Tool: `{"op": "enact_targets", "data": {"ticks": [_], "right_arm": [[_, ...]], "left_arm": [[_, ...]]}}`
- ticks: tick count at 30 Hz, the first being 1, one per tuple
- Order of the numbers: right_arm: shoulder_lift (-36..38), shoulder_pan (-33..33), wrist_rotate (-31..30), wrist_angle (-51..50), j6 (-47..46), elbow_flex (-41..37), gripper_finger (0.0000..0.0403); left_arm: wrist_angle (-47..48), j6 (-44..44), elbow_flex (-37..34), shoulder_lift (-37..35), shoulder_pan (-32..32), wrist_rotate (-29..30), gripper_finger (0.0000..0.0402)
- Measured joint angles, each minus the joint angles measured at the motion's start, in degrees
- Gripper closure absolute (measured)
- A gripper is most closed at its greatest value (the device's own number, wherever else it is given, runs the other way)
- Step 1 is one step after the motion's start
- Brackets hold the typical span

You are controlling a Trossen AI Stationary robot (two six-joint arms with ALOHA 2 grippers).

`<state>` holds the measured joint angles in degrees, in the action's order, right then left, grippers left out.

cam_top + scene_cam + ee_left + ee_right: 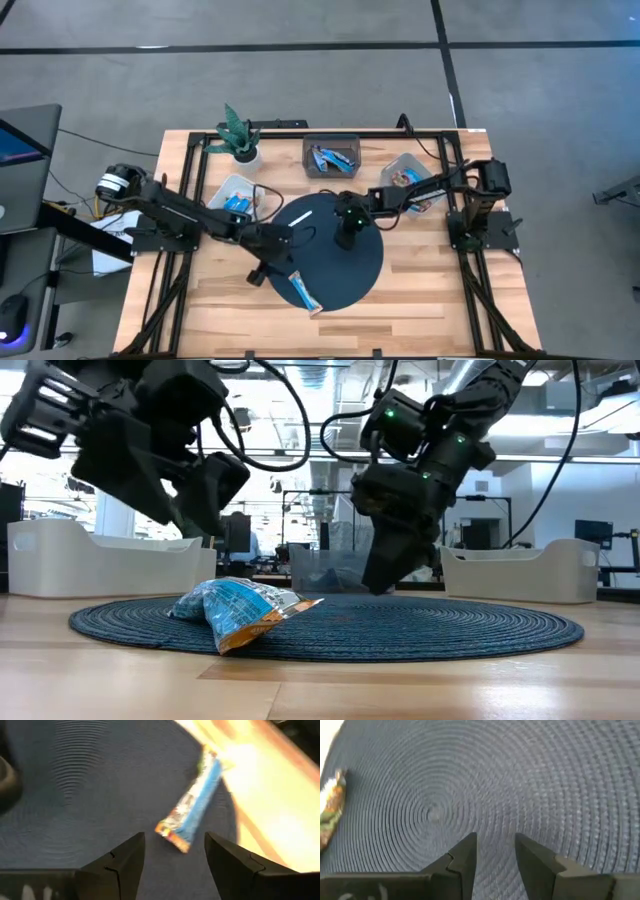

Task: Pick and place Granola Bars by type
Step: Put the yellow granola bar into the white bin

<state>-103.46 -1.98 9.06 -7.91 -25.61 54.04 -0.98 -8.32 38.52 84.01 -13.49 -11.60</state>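
While the blue granola bar (pixel 192 802) lies near the round mat's (pixel 365 270) edge, the open left pincer (pixel 172 857) hovers above it, and I think an off-centre closing could push the slippery wrapper away; the right pincer (pixel 492 855) waits mostly shut.

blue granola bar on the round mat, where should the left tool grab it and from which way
Grip the blue granola bar across its narrow width at mid-length, coming straight down from above. It lies flat on the dark mat near the front edge, so only the long side edges offer a pinch. The open left tool already faces it.
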Motion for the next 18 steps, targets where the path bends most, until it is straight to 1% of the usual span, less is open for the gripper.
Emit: {"op": "enact_targets", "data": {"ticks": [1, 3, 5, 7, 12, 18], "right_arm": [[0.00, 0.13, 0.00, -0.30, 0.67, 0.00, 0.0278], [0.00, 0.28, 0.02, -0.57, 1.61, 0.00, 0.0278], [0.00, 0.38, 0.00, -0.46, 1.62, 0.00, 0.0278], [0.00, 0.36, 0.00, -0.47, 1.64, 0.00, 0.0278], [0.00, 0.36, 0.00, -1.17, 1.64, 0.00, 0.0278], [0.02, 0.36, -0.02, -1.56, 2.08, 0.00, 0.0278]], "left_arm": [[-0.08, 0.03, 0.00, 0.00, -0.41, 1.93, 0.0201], [-1.42, 0.58, 0.00, 0.38, -0.73, 3.50, 0.0201], [-4.80, 1.79, 0.00, 1.93, -0.71, 2.62, 0.0201], [-7.68, 2.43, 0.42, 4.83, -0.88, 0.47, 0.0201], [-4.97, 1.37, 5.33, 11.93, -2.08, -1.09, 0.0201], [-4.49, -1.64, 9.50, 16.92, -3.17, -1.20, 0.0201]]}}
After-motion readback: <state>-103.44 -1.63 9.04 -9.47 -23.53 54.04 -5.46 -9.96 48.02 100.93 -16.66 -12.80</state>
